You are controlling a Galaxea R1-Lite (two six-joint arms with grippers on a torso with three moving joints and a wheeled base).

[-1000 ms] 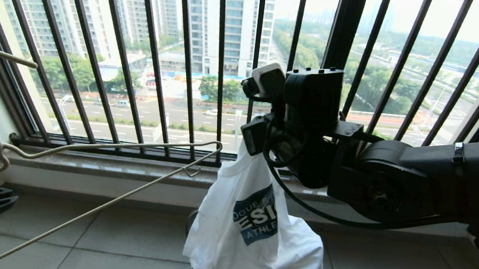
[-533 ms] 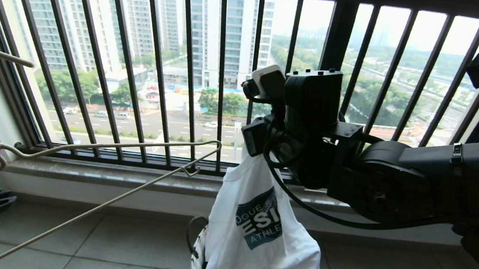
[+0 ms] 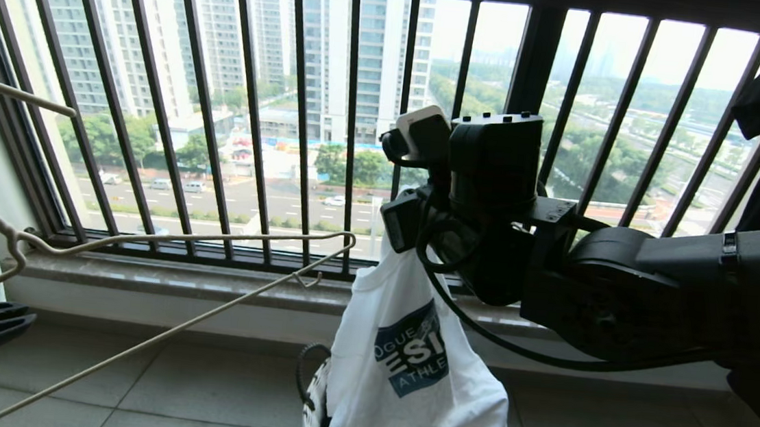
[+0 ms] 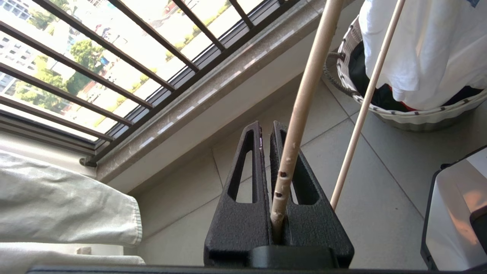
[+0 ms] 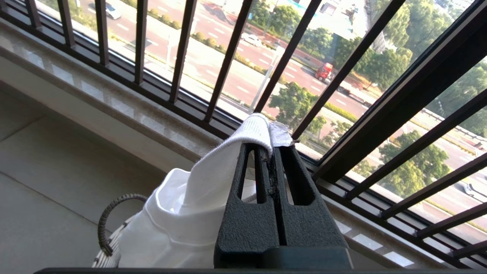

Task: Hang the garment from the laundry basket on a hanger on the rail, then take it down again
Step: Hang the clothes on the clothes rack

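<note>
Both grippers are clamped: right gripper (image 5: 271,152) on the white blue-logo T-shirt (image 3: 407,374), left gripper (image 4: 266,131) on the cream wire hanger (image 3: 161,277).

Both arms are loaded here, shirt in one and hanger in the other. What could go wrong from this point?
1. The right tool pinches only a small fold at the T-shirt edge; the fabric could slip free and drop back toward the laundry basket.
2. The left tool clamps the thin hanger by one wire, so it might twist as the shirt is threaded on.
3. The shirt hangs bunched, so finding the neck opening may be hard.
</note>
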